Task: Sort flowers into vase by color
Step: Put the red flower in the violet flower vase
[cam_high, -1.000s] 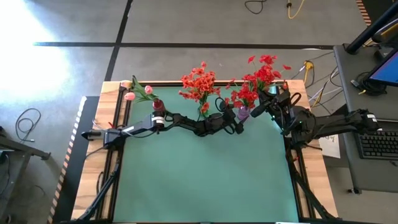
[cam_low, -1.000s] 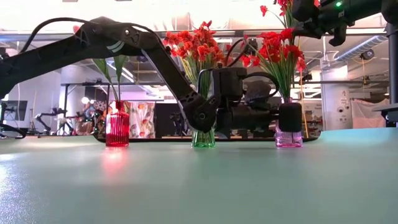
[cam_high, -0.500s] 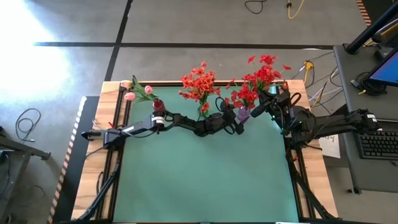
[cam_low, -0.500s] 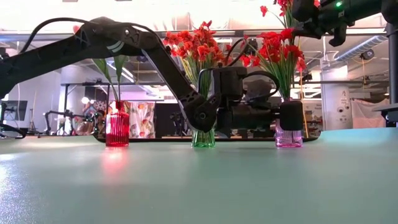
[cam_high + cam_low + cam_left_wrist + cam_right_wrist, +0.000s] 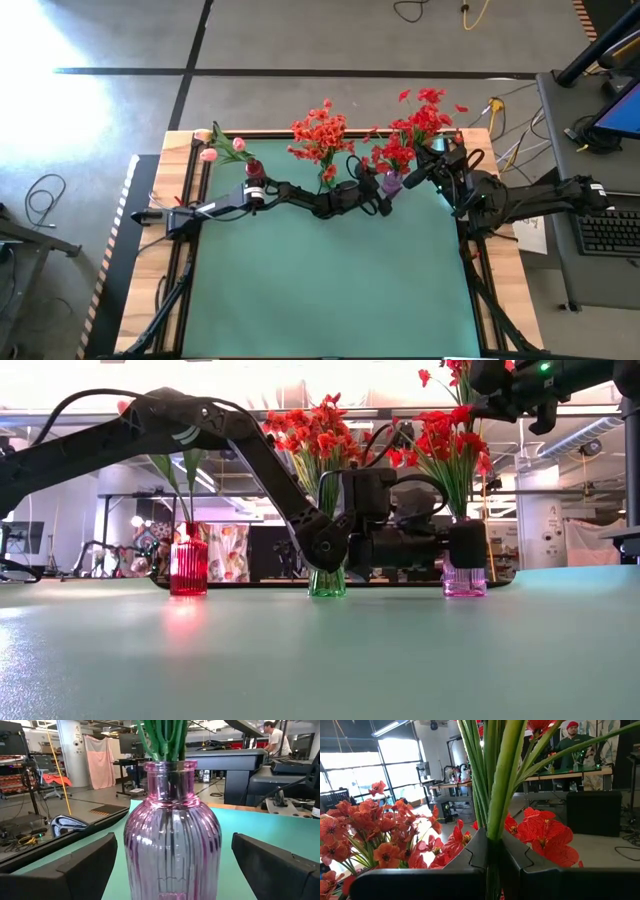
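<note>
Right wrist view: right gripper (image 5: 492, 855) pinches flower stem (image 5: 501, 780).

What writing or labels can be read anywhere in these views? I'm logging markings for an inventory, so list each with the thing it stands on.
None can be read.
Pink glass vase: ribbed glass, no label.
Red vase and green vase: no lettering shows.
Papers beside the table: too small to read.
Keyboard on the side desk: keys too small to read.
</note>
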`<state>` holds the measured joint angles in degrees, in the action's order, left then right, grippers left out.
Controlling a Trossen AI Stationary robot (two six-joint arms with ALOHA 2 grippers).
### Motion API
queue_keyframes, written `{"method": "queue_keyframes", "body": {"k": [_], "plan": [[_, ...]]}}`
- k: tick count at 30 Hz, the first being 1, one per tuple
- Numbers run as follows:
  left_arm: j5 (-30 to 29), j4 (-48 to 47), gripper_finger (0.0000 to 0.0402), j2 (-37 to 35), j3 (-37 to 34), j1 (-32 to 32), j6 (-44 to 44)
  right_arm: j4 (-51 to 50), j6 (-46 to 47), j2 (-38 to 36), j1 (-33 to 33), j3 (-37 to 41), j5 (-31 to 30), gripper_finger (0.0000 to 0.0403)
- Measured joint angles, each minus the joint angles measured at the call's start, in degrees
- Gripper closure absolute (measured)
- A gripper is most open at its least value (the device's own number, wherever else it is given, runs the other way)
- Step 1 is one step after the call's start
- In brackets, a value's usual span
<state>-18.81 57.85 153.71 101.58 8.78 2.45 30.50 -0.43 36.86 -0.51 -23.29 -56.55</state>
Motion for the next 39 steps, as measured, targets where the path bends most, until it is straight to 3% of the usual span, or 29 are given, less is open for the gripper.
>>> {"method": "queue_keyframes", "body": {"k": [20,29,39], "plan": [[0.0,0.5,0.0025,0.0,0.0,0.3,-0.1,0.0,0.0,0.0,0.0,0.0,0.0,0.0385],[-0.1,0.4,0.0048,0.0,0.0,0.3,0.0,0.3,-0.2,-0.1,0.0,0.0,-1.4,0.0385],[-0.1,0.4,0.0055,0.0,0.0,0.3,0.0,10.3,-4.7,0.0,-2.4,1.4,-0.5,0.0385]]}}
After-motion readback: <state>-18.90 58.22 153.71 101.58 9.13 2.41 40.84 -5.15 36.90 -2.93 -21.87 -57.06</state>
